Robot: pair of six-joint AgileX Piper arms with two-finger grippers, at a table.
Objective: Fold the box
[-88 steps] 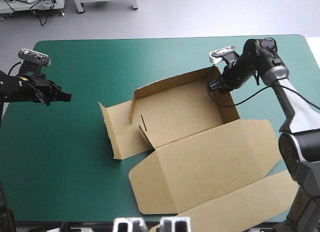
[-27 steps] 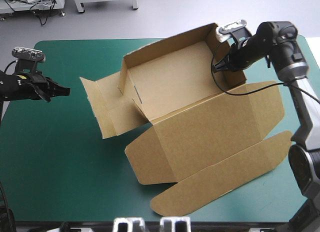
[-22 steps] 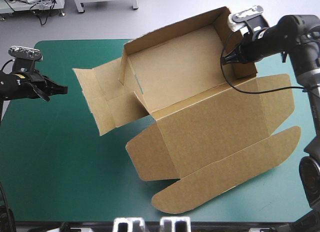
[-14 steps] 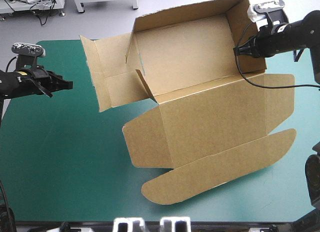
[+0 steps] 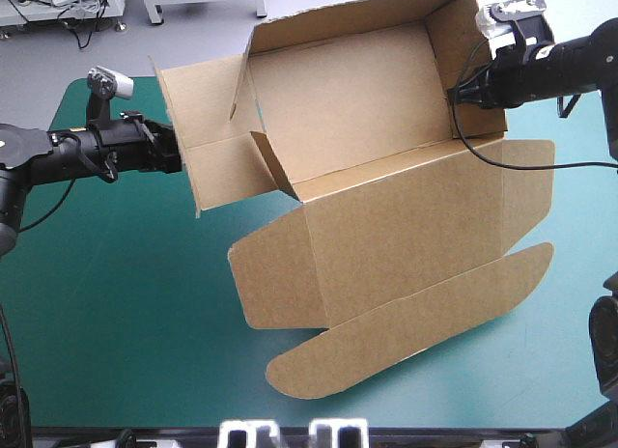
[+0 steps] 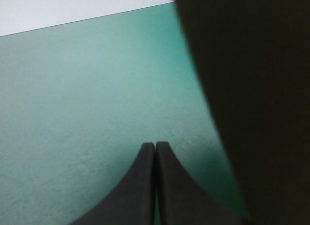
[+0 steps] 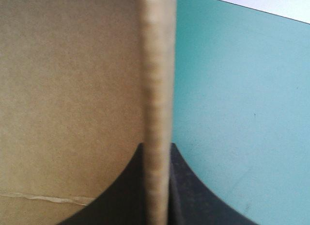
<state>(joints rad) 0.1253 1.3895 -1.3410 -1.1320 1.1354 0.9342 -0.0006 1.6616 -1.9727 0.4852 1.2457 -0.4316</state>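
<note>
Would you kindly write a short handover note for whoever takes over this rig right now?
Right gripper: shut on the right end wall of the box, holding the tray part lifted and tilted over the table.
Left gripper: shut and empty, at the left end flap; whether it touches cannot be told.
Done: the back wall and right end wall are raised.
Left: the left end flap is spread open, not tucked. The lid is unfolded and slopes down toward the table.
</note>
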